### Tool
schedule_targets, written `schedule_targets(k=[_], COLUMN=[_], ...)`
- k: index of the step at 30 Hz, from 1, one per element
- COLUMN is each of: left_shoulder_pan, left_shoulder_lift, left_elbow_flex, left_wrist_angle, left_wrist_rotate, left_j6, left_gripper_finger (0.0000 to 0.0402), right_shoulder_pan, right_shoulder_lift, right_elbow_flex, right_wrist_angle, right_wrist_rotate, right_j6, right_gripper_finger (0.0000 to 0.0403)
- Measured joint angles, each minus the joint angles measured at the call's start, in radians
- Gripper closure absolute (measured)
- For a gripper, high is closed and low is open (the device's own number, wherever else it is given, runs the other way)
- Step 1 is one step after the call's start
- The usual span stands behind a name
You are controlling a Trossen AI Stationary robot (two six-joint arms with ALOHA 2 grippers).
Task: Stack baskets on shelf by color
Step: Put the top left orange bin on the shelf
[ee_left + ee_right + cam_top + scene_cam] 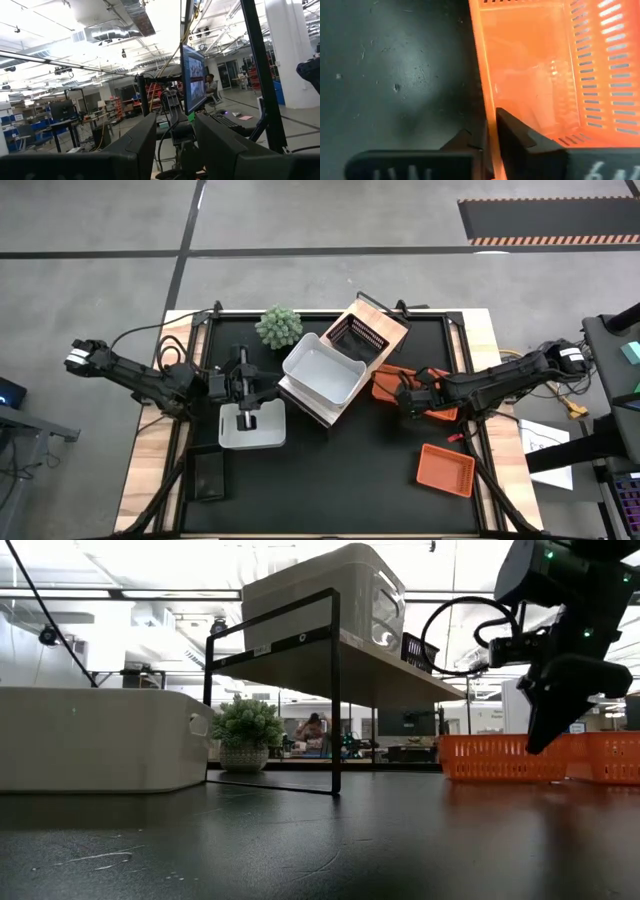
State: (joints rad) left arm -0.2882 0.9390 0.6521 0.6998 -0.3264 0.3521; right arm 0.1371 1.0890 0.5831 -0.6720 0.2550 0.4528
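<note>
My right gripper (490, 127) is down at an orange basket (385, 388) on the table, right of the shelf (385, 320), and shut on its wall. The shelf carries a white basket (320, 370) and a black basket (360, 335). My left gripper (175, 150) hangs open over another white basket (252, 428) on the table's left, tipped upward, with nothing between its fingers. A second orange basket (445, 468) lies near the front right, and a black basket (208, 475) lies at the front left. My right gripper pinches one side wall (482, 100) of the orange basket at its rim. One finger (520, 137) is inside the basket and the other (467, 140) is outside. The fingers come steeply from above, slanting in from the table's right. The basket sits flat on the table (500, 765).
A small green plant (278, 327) stands at the far side, left of the shelf. The shelf sits askew in the table's middle on dark frame legs (335, 700). Bare black tabletop (350, 470) lies in front of the shelf.
</note>
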Motion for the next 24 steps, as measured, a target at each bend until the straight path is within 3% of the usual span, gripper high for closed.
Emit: schedule_targets(k=[11,24], left_shoulder_pan=[0.0,0.0], left_shoulder_lift=[0.0,0.011], left_elbow_flex=[0.0,0.002], left_wrist_angle=[0.0,0.002], left_wrist_rotate=[0.0,0.0], left_j6=[0.0,-0.006], left_gripper_finger=[0.0281,0.0281], right_shoulder_pan=[0.0,0.026], right_shoulder_lift=[-0.046,-0.047], right_elbow_flex=[0.059,0.363], right_wrist_angle=[-0.029,-0.364], right_wrist_rotate=[-0.076,-0.283], right_j6=[-0.002,-0.012], right_gripper_finger=[0.0393,0.0394])
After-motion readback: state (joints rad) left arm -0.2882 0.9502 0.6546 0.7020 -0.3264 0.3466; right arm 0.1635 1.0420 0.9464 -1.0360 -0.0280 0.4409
